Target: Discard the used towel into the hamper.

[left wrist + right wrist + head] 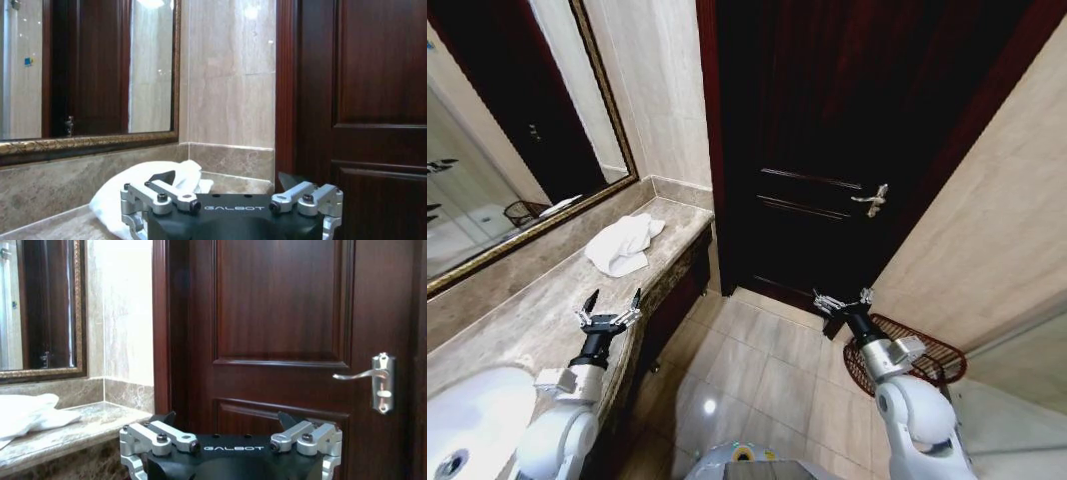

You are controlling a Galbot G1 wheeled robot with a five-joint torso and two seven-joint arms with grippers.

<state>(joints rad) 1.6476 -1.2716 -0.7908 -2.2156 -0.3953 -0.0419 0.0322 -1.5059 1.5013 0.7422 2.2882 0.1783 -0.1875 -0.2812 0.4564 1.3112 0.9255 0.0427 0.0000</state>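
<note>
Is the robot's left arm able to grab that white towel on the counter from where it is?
Probably yes. The left gripper hovers open over the counter, pointing toward the towel, with bare marble between them. It isn't touching the towel, so it must reach forward.

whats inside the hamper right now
The hamper on the floor looks empty where its inside shows, but the right gripper and arm cover its near side. The towel lies on the counter.

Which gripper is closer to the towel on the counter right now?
Left. The left gripper hangs open over the counter, just short of the white towel. The right gripper is across the floor by the hamper, near the door.
</note>
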